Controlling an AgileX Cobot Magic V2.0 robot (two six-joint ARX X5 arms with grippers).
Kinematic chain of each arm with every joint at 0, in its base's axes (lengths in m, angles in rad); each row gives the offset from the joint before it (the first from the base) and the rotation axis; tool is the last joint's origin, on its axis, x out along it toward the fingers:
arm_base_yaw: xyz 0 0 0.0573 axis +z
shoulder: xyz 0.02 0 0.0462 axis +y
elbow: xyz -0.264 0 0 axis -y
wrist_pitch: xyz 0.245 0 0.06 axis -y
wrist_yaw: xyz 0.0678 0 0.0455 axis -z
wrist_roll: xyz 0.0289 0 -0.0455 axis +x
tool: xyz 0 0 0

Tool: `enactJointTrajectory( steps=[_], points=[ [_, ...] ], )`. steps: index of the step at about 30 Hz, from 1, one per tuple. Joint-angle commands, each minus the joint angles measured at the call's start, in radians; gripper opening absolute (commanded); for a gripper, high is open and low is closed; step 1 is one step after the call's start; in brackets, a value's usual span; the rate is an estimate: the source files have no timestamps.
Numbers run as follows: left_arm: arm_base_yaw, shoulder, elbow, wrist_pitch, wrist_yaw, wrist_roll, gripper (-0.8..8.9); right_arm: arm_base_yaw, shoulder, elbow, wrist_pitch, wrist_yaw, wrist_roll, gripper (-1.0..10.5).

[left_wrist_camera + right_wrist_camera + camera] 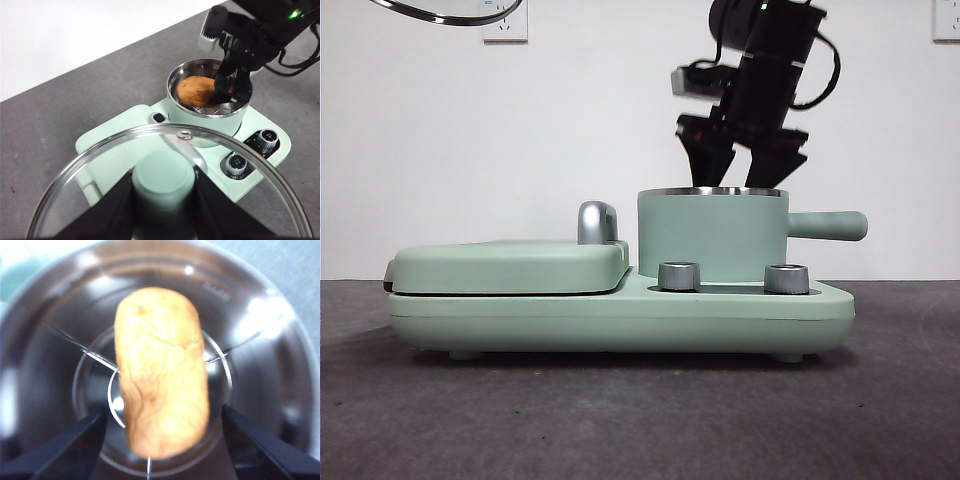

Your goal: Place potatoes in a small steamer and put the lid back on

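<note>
The orange-brown potato (161, 372) lies on the steel rack inside the small mint-green steamer (712, 235). It also shows in the left wrist view (196, 91). My right gripper (162, 440) hangs over the pot's mouth (740, 160). Its jaws are open, one on each side of the potato with a small gap on both sides. My left gripper (162, 175) is shut on the mint-green knob of the glass lid (100, 155). It holds the lid in the air, up and off to the side of the pot. Only the lid's rim (450, 12) shows at the front view's top left.
The steamer stands on a mint-green cooker base (620, 320) with two steel knobs (679, 276) (786, 278). A flat griddle lid (510, 265) with a chrome handle (597, 222) lies beside the pot. The pot's side handle (827, 225) sticks out to the right.
</note>
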Motion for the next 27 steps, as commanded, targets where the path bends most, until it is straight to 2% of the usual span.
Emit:
enactJointTrajectory(
  steps=[1,4,8,15,27],
  points=[
    [-0.003,0.0,0.017,0.026,0.001,0.0,0.12,0.005,-0.077,0.03,-0.001,-0.001,-0.008,3.6],
    [-0.003,0.0,0.017,0.026,0.001,0.0,0.12,0.008,-0.208,0.03,-0.016,-0.055,0.015,3.6],
    [-0.003,0.0,0.017,0.026,0.002,0.0,0.12,0.048,-0.367,-0.009,-0.041,-0.051,0.016,3.6],
    [-0.003,0.0,0.017,0.026,0.002,-0.001,0.12,0.09,-0.636,-0.285,0.025,0.027,0.048,3.6],
    [-0.003,0.008,0.017,0.033,0.005,0.0,0.12,0.09,-1.034,-0.661,0.124,0.054,0.156,3.6]
  ],
)
